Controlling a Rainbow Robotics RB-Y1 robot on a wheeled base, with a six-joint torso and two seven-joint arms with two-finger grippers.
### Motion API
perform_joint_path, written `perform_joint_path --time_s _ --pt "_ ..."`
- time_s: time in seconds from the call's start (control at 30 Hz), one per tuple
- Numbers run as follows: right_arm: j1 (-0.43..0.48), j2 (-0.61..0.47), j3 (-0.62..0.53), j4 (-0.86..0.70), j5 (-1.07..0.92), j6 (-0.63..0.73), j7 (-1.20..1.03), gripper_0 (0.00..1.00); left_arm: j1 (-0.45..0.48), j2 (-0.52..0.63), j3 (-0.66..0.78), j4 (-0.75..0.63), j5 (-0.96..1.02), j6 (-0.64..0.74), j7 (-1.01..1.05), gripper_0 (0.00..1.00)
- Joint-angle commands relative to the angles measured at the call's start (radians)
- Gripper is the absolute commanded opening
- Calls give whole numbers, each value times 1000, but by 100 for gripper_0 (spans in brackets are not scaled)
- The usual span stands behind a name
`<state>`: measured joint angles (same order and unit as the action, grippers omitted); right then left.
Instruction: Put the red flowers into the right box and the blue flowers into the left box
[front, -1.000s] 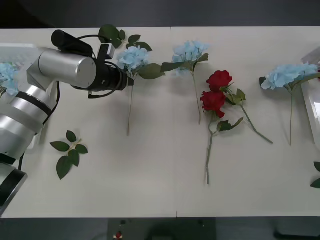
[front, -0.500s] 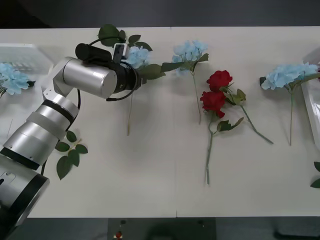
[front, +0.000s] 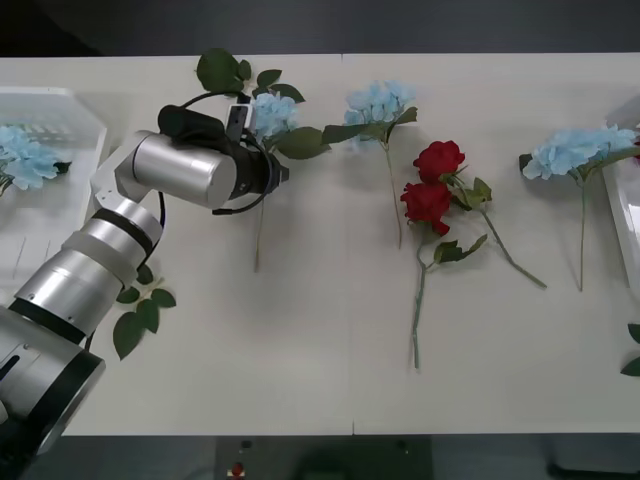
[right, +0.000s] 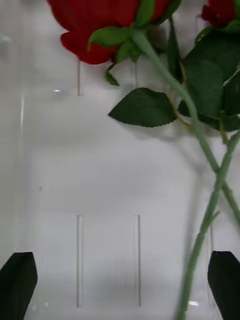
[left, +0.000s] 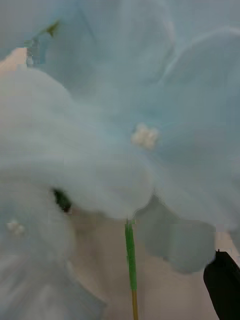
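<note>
The white matte table carries the left box, a translucent rimmed tray with one blue cluster inside, and the right box, a glossy white tray at the far edge. The left gripper sits over a blue flower with soft, papery petals; its fingers are spread. The right gripper hangs spread wide, empty, over red roses lying in the right box. Two more roses lie mid-table.

Four blue flowers and two red flowers in the front view, three loose leaf sprigs, and two white boxes.
</note>
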<state>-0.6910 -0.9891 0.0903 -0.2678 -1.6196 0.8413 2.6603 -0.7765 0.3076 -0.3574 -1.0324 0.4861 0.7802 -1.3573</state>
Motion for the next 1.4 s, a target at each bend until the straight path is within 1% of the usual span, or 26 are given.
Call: perform_joint_path --time_s 0.03,0.1,0.23,0.37,0.5,0.63,0.87,0.9,0.93,1.0,1.1,1.13,1.37,1.4 --pt "-28 -57 22 -61 -20 87 7 100 -29 -5 -3 3 -14 -16 -46 100" --pt "-35 -66 40 -97 -28 124 -22 100 -29 -5 -3 3 -15 -16 -46 100" --pt "-35 -92 121 -249 -43 176 -134 100 -29 -5 -3 14 -17 -22 -48 100" --pt "-35 -120 206 -398 -42 174 -253 100 -30 -5 -3 34 -18 -56 -52 100" --pt "-35 -128 287 -508 -42 131 -375 100 -30 -5 -3 35 -23 -62 -56 100" --pt "-35 -118 341 -564 -2 79 -454 100 -30 -5 -3 46 -27 -82 -57 100" --pt "-35 -71 367 -605 148 36 -565 100 -32 -5 -5 61 -35 -116 -66 100" --pt "-35 -62 367 -605 170 30 -573 100 -32 -5 -5 61 -35 -121 -66 97" --pt "-35 -53 367 -602 188 24 -576 100 -32 -5 -5 61 -37 -125 -68 92" --pt "-35 -33 362 -600 225 13 -580 100 -32 -5 -9 61 -38 -127 -69 84" --pt "-36 0 359 -591 264 -13 -588 100 -30 -5 -15 63 -43 -131 -71 77" --pt "-35 12 359 -584 268 -24 -591 100 -30 -5 -18 66 -44 -133 -72 73" --pt "-36 72 329 -559 317 -47 -586 100 -32 -5 -61 112 -55 -213 -72 62" --pt "-35 82 321 -559 337 -47 -588 100 -32 -5 -69 118 -55 -223 -69 58"
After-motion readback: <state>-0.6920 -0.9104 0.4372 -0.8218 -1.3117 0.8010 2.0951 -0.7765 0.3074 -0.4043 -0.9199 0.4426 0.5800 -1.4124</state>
